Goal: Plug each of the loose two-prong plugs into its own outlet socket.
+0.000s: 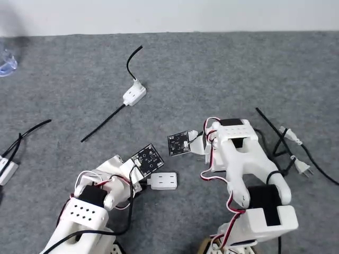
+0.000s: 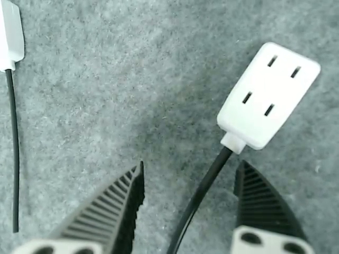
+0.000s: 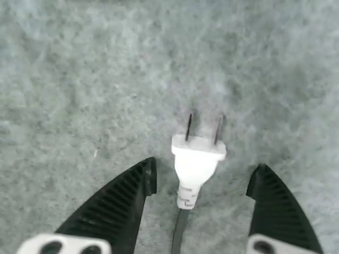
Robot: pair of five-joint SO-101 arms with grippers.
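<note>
A white outlet socket [image 2: 267, 95] with two pairs of slots lies flat on the grey carpet; its black cord [image 2: 204, 190] runs back between the fingers of my open left gripper [image 2: 192, 169], which hovers just short of it. The same socket [image 1: 163, 181] lies beside the left arm in the high view. A white two-prong plug [image 3: 197, 159] lies with its prongs pointing away, between the spread fingers of my open right gripper [image 3: 205, 166]; neither finger touches it. A second socket [image 1: 134, 94] on a black cord lies farther back.
Two more plugs [image 1: 302, 168] [image 1: 290, 135] on black cords lie right of the right arm. A white piece [image 1: 6, 170] with cords sits at the left edge. The white body [image 2: 10, 34] on a thin black cord in the left wrist view is the second socket, farther back.
</note>
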